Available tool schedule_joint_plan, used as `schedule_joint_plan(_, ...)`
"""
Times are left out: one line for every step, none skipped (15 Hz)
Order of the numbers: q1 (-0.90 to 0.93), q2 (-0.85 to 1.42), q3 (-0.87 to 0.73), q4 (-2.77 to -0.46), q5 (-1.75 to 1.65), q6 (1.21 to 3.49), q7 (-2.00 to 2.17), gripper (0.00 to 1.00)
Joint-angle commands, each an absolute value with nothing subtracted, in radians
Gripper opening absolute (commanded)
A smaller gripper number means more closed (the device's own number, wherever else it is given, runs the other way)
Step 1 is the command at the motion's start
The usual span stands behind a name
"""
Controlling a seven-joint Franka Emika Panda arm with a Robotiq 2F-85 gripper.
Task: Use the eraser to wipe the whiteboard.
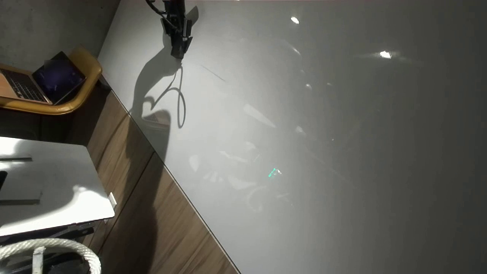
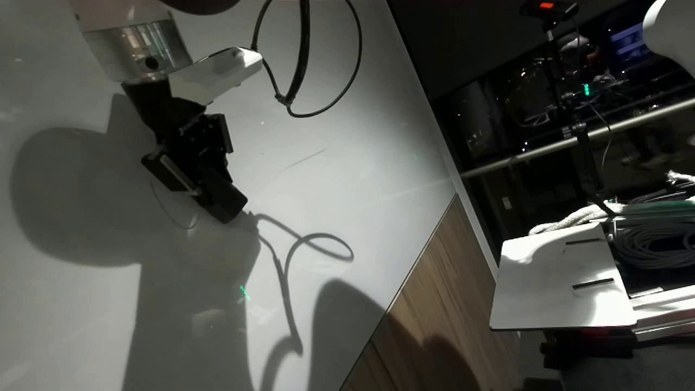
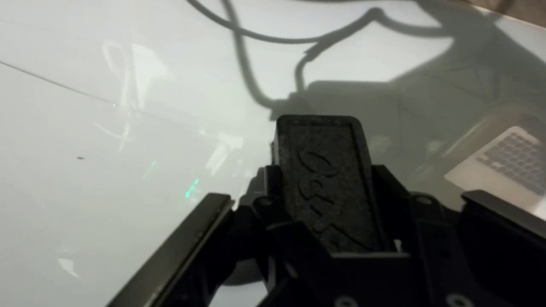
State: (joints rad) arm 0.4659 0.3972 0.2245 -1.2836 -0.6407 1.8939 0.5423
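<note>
**We have the eraser (image 3: 326, 177) gripped close to the whiteboard (image 1: 342, 133)**

In the wrist view we see the gripper (image 3: 327, 185) clamped across the sides of the dark eraser, whose free end juts past the fingertips (image 3: 386, 187) and carries script-like marks on its face. In both exterior views that end sits right by the whiteboard; we cannot tell whether it touches. Near it we find a thin dark line (image 2: 305, 158), and around it shadows (image 2: 76, 201) of the arm (image 2: 136, 51) and a looping cable (image 2: 302, 51). Beyond the whiteboard's edge we make out brown wood panels (image 1: 182, 232), then a white tabletop (image 1: 57, 175), and, in an exterior view, a laptop (image 1: 24, 85) on a yellow chair (image 1: 72, 107).
</note>
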Motion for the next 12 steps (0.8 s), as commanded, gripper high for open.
schedule_joint_plan(0.536, 0.573, 0.205, -1.063, -0.645, 1.959, 0.499, 0.29)
schedule_joint_plan(0.557, 0.600, 0.201, -1.032, -0.642, 1.960, 0.494, 0.29)
schedule_joint_plan(0.579, 0.629, 0.197, -0.998, -0.639, 1.960, 0.487, 0.29)
schedule_joint_plan(0.601, 0.658, 0.188, -0.964, -0.637, 1.957, 0.478, 0.29)
schedule_joint_plan(0.625, 0.687, 0.176, -0.929, -0.638, 1.948, 0.464, 0.29)
schedule_joint_plan(0.620, 0.727, 0.207, -0.878, -0.661, 1.924, 0.457, 0.29)
schedule_joint_plan(0.633, 0.757, 0.202, -0.843, -0.660, 1.912, 0.444, 0.29)
schedule_joint_plan(0.641, 0.786, 0.200, -0.805, -0.656, 1.900, 0.432, 0.29)
schedule_joint_plan(0.648, 0.814, 0.195, -0.769, -0.656, 1.883, 0.424, 0.29)
schedule_joint_plan(0.651, 0.839, 0.190, -0.733, -0.656, 1.859, 0.414, 0.29)
schedule_joint_plan(0.651, 0.863, 0.187, -0.696, -0.656, 1.836, 0.403, 0.29)
schedule_joint_plan(0.647, 0.881, 0.184, -0.660, -0.656, 1.807, 0.391, 0.29)
